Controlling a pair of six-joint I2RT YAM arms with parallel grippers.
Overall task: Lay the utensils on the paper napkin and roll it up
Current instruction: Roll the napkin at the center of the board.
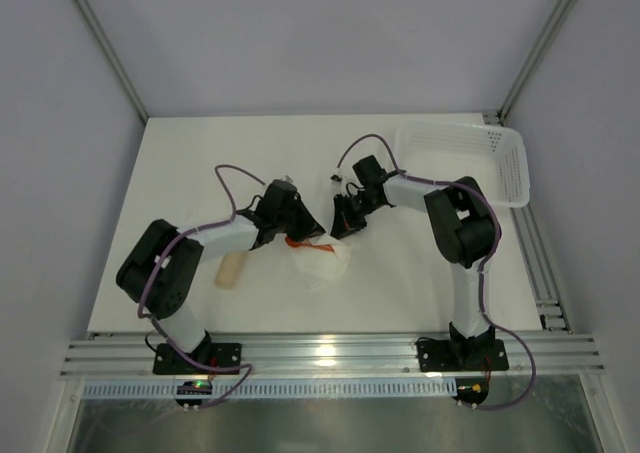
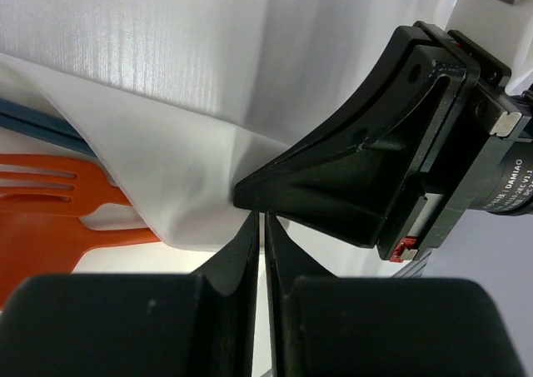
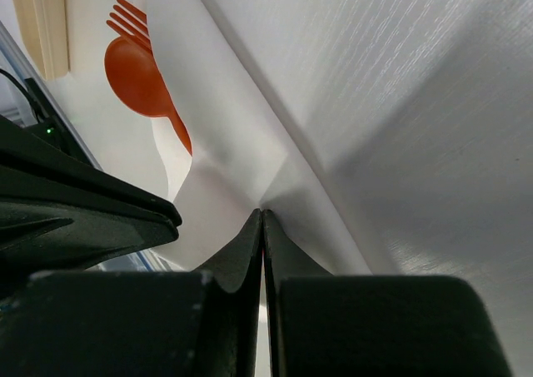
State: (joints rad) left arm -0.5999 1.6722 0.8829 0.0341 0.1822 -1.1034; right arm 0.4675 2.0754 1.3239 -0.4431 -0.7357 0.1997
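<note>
- The left gripper (image 2: 260, 227) is closed, pinching an edge of the napkin (image 1: 328, 263) between its fingertips.
- The right gripper (image 3: 263, 215) is closed too, nipping a fold of the same sheet; the two grippers meet almost tip to tip.
- The napkin lies near the middle of the table (image 1: 200, 173), a little toward 6 o'clock, and is lifted where the grippers hold it.
- An orange spoon (image 3: 137, 73) lies at the napkin's 9 o'clock edge, its handle running under the paper.
- An orange fork (image 2: 50, 177) lies beside the spoon, also partly covered by the sheet.
- A blue stick (image 2: 33, 121) shows just past the fork and disappears under the napkin.
- A beige piece (image 1: 232, 270) lies at 9 o'clock from the napkin, apart from it.
- A white basket (image 1: 470, 163) sits at the table's 2 o'clock corner.
</note>
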